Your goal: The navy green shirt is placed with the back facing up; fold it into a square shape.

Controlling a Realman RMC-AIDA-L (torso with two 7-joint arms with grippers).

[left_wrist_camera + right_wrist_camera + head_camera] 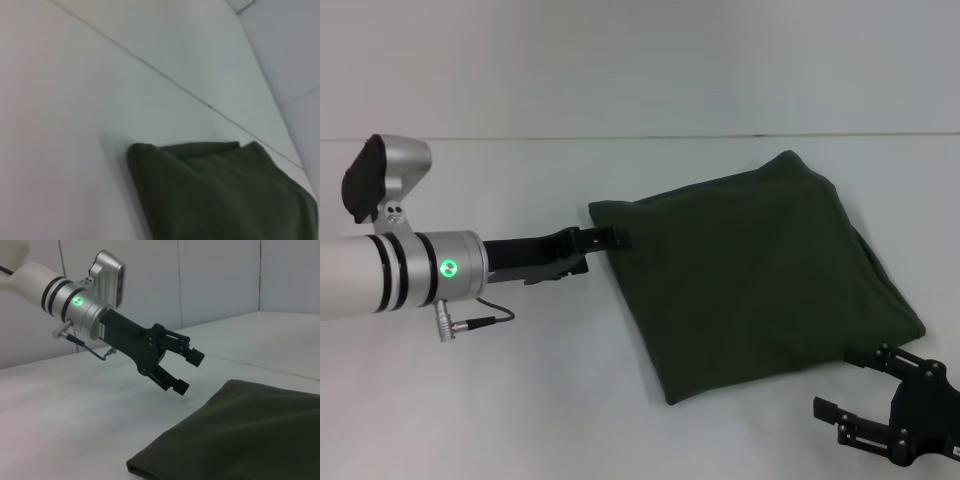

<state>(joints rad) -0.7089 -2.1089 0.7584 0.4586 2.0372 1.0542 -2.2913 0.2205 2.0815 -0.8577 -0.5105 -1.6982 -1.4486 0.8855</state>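
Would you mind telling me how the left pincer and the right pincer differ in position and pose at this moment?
The left pincer hangs above the table by the folded navy green shirt's left corner; the right pincer sits off the shirt's near right edge. The left pincer reaches in from the left on a silver wrist with a green light; only the right pincer's black fingers show, at the head view's bottom corner. Both are open, black and hold nothing.

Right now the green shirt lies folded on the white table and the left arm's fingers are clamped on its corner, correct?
Not quite. The navy green shirt does lie folded on the white table, but the left gripper hangs above it with its fingers open, holding nothing. The right wrist view shows this.
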